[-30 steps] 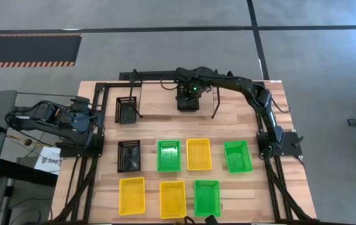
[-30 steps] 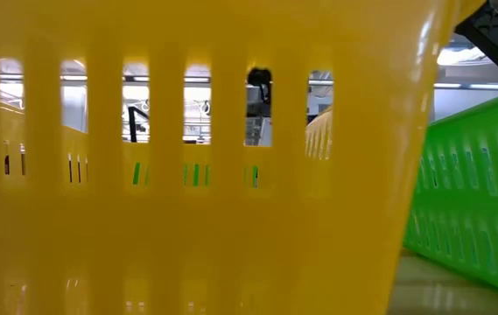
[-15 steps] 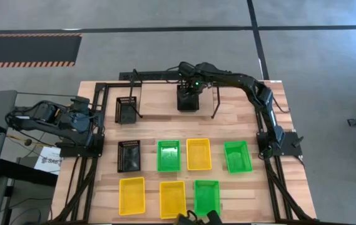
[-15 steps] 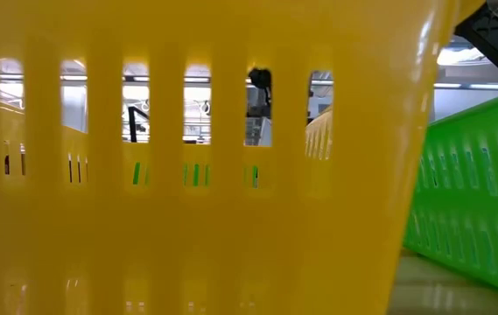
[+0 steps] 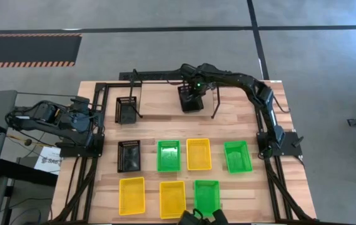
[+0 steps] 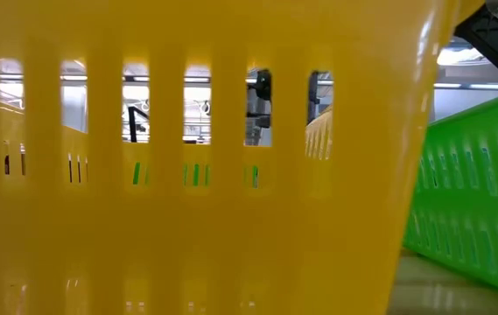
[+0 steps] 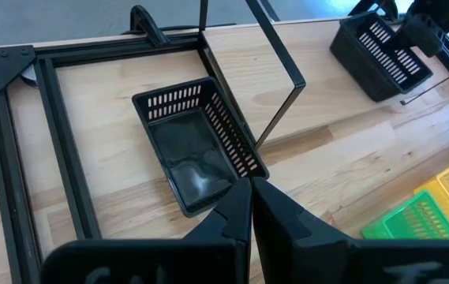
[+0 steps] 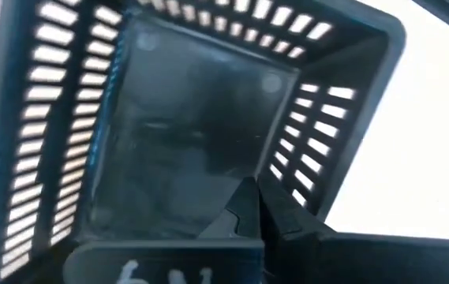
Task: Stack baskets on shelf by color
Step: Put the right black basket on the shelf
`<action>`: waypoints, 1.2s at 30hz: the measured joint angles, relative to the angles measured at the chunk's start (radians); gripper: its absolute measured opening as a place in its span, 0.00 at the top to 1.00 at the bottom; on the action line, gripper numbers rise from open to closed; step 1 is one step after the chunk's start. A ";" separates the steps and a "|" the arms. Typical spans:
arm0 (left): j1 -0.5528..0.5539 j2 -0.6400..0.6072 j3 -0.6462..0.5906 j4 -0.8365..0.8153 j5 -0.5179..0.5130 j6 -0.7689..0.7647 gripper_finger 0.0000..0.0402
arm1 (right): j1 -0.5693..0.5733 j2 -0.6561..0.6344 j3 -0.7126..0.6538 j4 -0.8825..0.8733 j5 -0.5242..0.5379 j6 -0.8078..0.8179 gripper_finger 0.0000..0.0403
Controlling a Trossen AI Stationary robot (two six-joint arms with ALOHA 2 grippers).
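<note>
My right gripper (image 5: pixel 194 88) reaches to the far middle of the table and is shut, empty, inside a black basket (image 5: pixel 190 102). That basket is askew at the shelf (image 5: pixel 165 76), a wooden board with thin black legs. The left wrist view shows the same basket (image 7: pixel 378 47) askew. A second black basket (image 5: pixel 126 110) lies flat on the wood below the shelf's left end. My left gripper (image 7: pixel 251 193) is shut and waits at the table's left edge (image 5: pixel 92 114), pointing at that second basket (image 7: pixel 196 146). My right gripper (image 8: pixel 254 201) comes from above, pointing down into the black basket (image 8: pixel 185 134) at its far end (image 5: pixel 193 94). Its own fingers (image 8: pixel 236 209) are shut on no wall. The basket is not held; whether any part touches the surface beneath it I cannot tell.
Seven more baskets lie on the near half: black (image 5: pixel 129 155), green (image 5: pixel 169 155), yellow (image 5: pixel 199 154), green (image 5: pixel 238 156), then yellow (image 5: pixel 132 195), yellow (image 5: pixel 172 199), green (image 5: pixel 207 197). A yellow wall (image 6: pixel 187 219) blocks most of the low view. Shelf legs (image 5: pixel 214 115) stand beside the basket at my right gripper.
My right gripper has shifted a little toward the far edge and the right. The black basket under it has turned from square to the table to slightly askew and now sits a bit farther right.
</note>
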 joint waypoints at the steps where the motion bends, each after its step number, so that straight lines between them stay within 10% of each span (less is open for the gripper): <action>1: 0.000 0.000 0.000 0.000 0.000 0.000 1.00 | -0.002 0.000 0.000 -0.009 0.001 0.000 1.00; 36: 0.000 0.000 0.000 0.000 -0.002 -0.026 1.00 | -0.099 0.000 -0.001 0.133 0.053 -0.026 1.00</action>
